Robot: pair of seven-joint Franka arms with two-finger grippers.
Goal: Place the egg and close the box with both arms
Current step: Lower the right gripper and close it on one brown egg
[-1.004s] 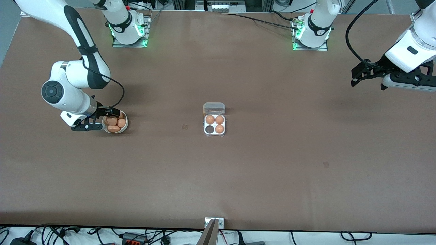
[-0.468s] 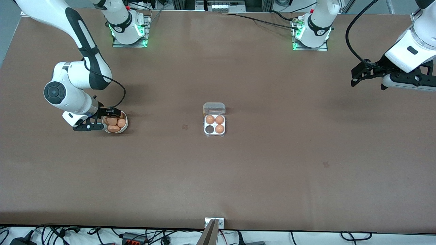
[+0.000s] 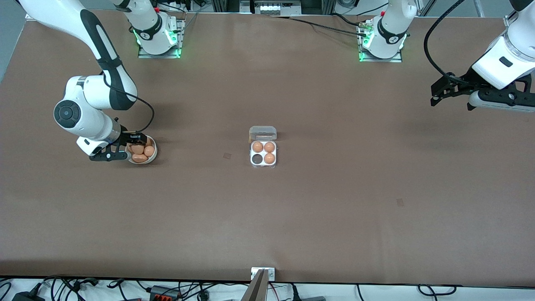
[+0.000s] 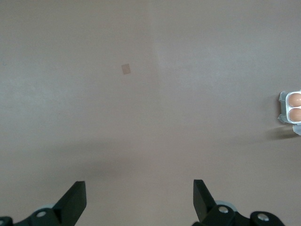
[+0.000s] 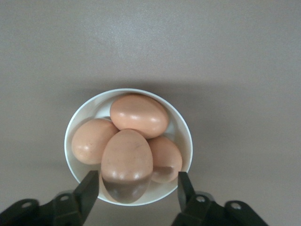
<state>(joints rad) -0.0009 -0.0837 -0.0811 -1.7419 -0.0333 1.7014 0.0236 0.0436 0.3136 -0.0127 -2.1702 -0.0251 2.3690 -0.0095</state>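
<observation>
The box (image 3: 263,162) sits mid-table, a white four-cell tray with its clear lid (image 3: 263,133) hinged open. Three brown eggs fill it; the cell nearest the camera at the right arm's end is empty. A white bowl (image 3: 155,154) toward the right arm's end holds several brown eggs. My right gripper (image 3: 134,143) is low over the bowl. In the right wrist view it (image 5: 136,189) is open, with its fingers either side of the top egg (image 5: 127,157) and not gripping it. My left gripper (image 3: 436,95) waits open and empty in the air at its own end (image 4: 138,202).
The left wrist view catches the box's edge (image 4: 291,107) with two eggs. Small tape marks lie on the brown table (image 3: 227,156) (image 3: 400,202). A metal bracket (image 3: 263,274) sits at the table's near edge. The bowl's rim (image 5: 188,136) reaches out past the right fingers.
The right arm shifted slightly toward the bowl a second ago and has since held still. The left arm has not moved.
</observation>
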